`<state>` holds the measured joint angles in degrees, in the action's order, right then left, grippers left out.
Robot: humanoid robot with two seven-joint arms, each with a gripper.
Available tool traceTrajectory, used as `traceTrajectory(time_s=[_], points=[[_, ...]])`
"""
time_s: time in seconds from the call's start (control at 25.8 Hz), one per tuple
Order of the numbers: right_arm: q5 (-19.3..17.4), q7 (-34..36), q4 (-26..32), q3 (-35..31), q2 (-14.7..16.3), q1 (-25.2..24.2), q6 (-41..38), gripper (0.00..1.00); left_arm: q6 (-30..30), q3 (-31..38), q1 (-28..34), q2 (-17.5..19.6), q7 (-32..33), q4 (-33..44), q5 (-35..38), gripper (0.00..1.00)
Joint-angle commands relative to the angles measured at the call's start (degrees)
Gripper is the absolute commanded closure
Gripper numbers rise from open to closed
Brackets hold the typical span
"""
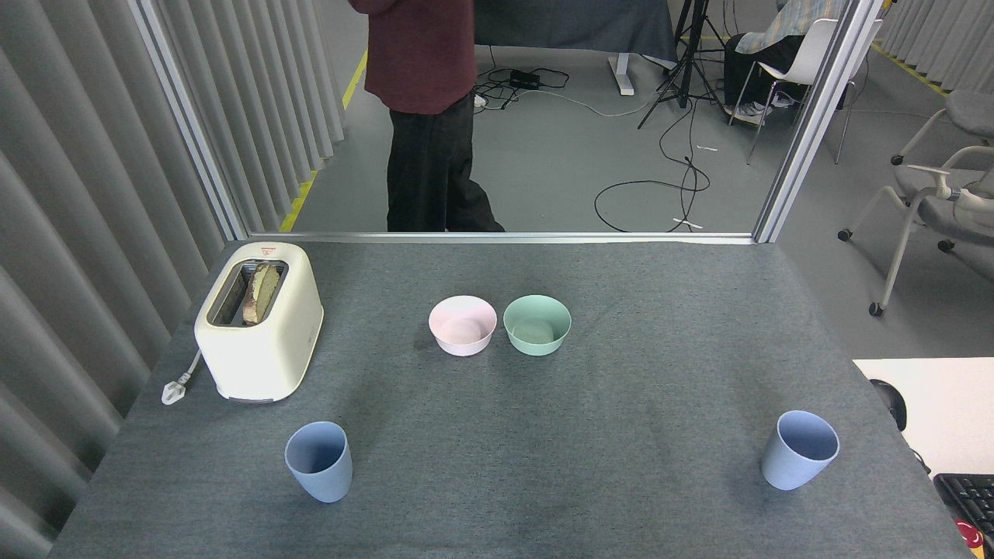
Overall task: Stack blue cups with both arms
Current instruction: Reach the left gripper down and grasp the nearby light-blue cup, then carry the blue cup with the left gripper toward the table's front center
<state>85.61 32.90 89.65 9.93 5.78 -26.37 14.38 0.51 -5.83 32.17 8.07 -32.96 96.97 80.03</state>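
Stacking has not begun: one blue cup stands upright near-left by the toaster, the other cup well apart near-right; neither gripper is visible, so each arm should approach its nearer cup.

Soft, even light from overhead fills the scene, bright but not harsh, so the grey bench shows only faint, diffuse shadows under the two blue cups and beside the toaster. The picture is sharp from near edge to far floor, with no motion blur and no strong glare. The wide lens makes the cups near the lower corners lean outward.
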Motion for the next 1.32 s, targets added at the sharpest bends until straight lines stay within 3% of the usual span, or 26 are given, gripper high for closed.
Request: traceTrajectory(time_s=[0.0,0.19,0.5,1.28], points=[[0.3,0.0,0.0,0.1,0.0,0.0,0.0,0.0,-0.6,0.0,0.0,0.0,-0.2,-0.1,0.0,0.0],[0.3,0.0,0.0,0.1,-0.1,0.0,0.0,0.0,-1.1,0.6,-1.5,-0.8,0.1,-2.0,-0.5,0.0],[0.3,0.1,-0.4,0.1,0.3,0.1,0.0,0.0,5.3,-0.1,-18.0,-1.2,0.6,-18.9,0.3,0.0],[0.3,0.4,-2.5,0.1,0.0,1.4,0.2,0.0,5.8,-0.9,-38.2,-1.1,2.8,-41.4,0.3,0.0]])
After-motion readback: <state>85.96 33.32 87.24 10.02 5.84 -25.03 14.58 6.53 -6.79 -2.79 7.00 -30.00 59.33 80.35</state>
